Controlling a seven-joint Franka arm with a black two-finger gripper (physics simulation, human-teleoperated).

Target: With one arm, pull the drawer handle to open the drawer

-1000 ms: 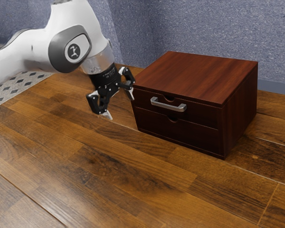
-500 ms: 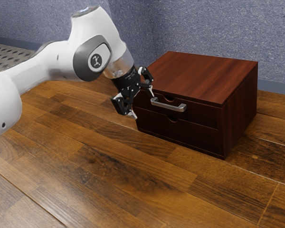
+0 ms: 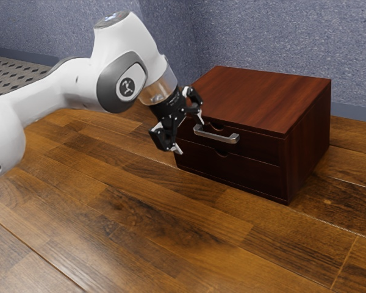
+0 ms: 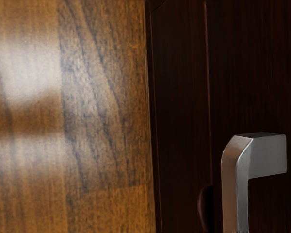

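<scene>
Silver handle [image 3: 216, 134] horizontal across top drawer [image 3: 259, 145]

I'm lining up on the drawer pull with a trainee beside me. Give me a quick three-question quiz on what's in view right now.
1. Which drawer of the cabinet carries the silver handle? A) upper B) lower C) both
2. True or false: the gripper has its jaws shut on the handle.
3. Fill in: the upper drawer sits ____ with the cabinet front (flush / pulled out).

Key
1. A.
2. False. The jaws stand open by the handle's end toward the exterior view's left.
3. Flush.
</scene>
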